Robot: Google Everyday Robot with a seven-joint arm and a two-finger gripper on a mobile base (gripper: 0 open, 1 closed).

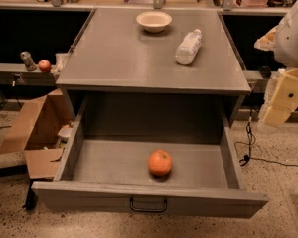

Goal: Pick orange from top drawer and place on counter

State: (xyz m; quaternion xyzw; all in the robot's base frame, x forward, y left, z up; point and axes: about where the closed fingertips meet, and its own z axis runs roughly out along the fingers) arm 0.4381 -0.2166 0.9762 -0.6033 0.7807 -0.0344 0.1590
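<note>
The orange lies on the floor of the top drawer, near the middle front. The drawer is pulled fully out, with its dark wire handle at the front centre. The counter is the grey top of the cabinet right above it. My gripper hangs at the right edge of the view, beside the cabinet's right side, to the right of and above the orange and well apart from it. Nothing shows in it.
A white bowl and a plastic bottle lying on its side rest on the back of the counter. A small red fruit sits on a ledge to the left. An open cardboard box stands on the floor to the left, and cables run along the floor to the right.
</note>
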